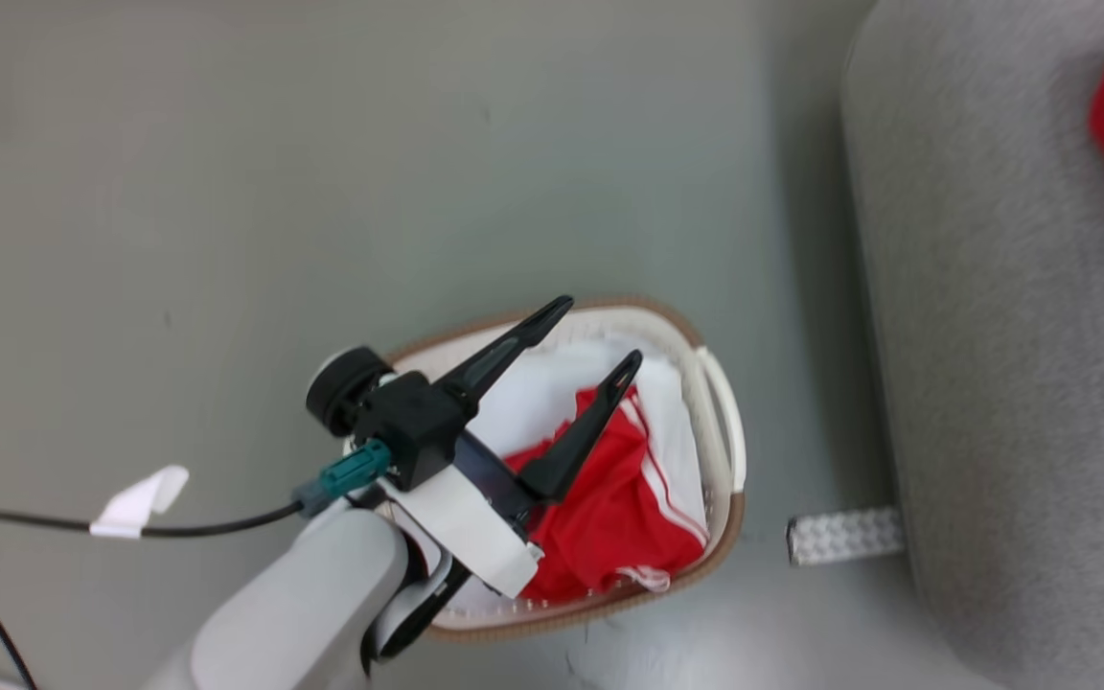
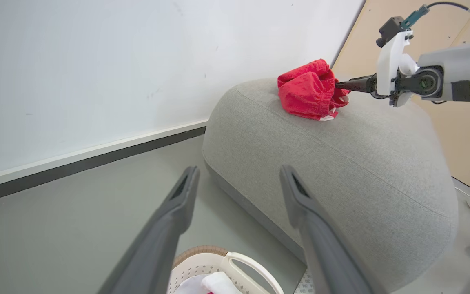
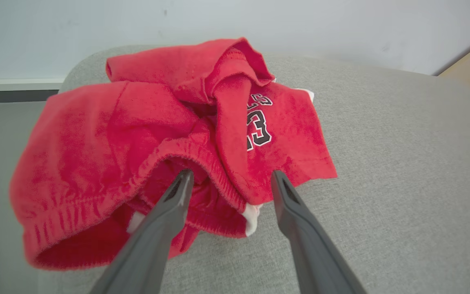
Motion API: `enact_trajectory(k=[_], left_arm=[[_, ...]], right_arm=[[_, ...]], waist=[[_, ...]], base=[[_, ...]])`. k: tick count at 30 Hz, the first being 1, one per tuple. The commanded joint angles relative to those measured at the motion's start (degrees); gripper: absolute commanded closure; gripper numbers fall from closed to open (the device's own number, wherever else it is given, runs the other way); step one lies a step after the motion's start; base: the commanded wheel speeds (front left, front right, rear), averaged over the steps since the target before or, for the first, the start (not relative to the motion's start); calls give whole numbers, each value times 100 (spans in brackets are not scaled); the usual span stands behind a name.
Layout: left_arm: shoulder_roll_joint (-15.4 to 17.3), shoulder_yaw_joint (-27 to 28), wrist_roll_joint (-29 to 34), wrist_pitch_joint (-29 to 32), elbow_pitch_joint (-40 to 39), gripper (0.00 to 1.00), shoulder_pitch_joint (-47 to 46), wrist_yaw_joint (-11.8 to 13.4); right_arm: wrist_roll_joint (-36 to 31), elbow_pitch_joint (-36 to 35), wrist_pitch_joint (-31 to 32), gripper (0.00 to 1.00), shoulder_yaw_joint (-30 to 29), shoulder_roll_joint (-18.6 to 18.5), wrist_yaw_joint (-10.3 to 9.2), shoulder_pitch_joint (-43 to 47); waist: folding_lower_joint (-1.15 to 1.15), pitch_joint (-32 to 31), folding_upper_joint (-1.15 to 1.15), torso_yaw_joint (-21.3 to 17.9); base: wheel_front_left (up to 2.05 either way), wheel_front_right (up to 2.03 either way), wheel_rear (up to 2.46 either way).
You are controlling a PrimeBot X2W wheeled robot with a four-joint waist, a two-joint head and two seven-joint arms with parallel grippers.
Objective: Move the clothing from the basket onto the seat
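The head view shows one basket (image 1: 696, 412) at 6 o'clock and one seat (image 1: 1012, 364) at 3 o'clock. Two red pieces can be counted: one garment (image 1: 619, 498) in the basket and one garment (image 3: 137, 122) on the seat. There is also one white cloth (image 1: 552, 393) in the basket; if it is a separate piece cannot be told. There are two grippers, the left gripper (image 1: 600, 330) and the right gripper (image 3: 231, 175), each with two fingers. At 8 o'clock is one cable (image 1: 207, 527) with one tag (image 1: 140, 500), and at 4 o'clock one pale strip (image 1: 844, 537).

Red-and-white clothing (image 1: 629, 508) lies bunched in the cream basket (image 1: 730, 422); another red garment (image 3: 157, 143) sits crumpled atop the grey seat (image 3: 402, 163).
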Motion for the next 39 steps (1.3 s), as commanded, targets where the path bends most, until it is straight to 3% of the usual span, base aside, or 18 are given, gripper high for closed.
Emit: enact_trajectory(k=[1, 5, 10, 15, 19, 24, 32, 39], left_arm=[[-51, 56, -92, -30, 72, 0, 170, 35], [-107, 284, -251, -41, 205, 0, 485, 169], [-113, 865, -393, -39, 165, 0, 883, 425], [-56, 1568, -405, -40, 108, 0, 1370, 704], [-28, 2051, -338, -41, 123, 0, 1818, 871], [-124, 2706, -248, -42, 114, 0, 2430, 1029], [-640, 3500, 165, -42, 71, 0, 3148, 794], [-1094, 3988, 612, -42, 146, 0, 3468, 441]], right_arm=[[72, -133, 16, 0, 207, -60, -12, 181], [495, -768, -136, 0, 771, -102, -12, 561], [1340, -2136, -397, 0, 1348, -157, -12, 1249], [1799, -3499, -704, 0, 1418, -92, -12, 2175], [1798, -4308, -1003, 0, 1293, 159, -12, 2987], [1783, -4904, -1413, 0, 1284, 767, -12, 4018], [1590, -5144, -1764, 0, 1129, 1546, -12, 5305], [1218, -5391, -1771, 0, 845, 1894, -12, 5927]], waist=[[0, -728, 0, -29], [0, -1397, 0, 9], [0, -2100, 0, 137], [0, -2677, 0, 347], [0, -2977, 0, 499], [0, -3167, 0, 651], [0, -3222, 0, 857], [0, -3192, 0, 888]], base=[[0, 0, 0], [0, 0, 0], [0, 0, 0], [0, 0, 0], [0, 0, 0], [0, 0, 0], [0, 0, 0], [0, 0, 0]])
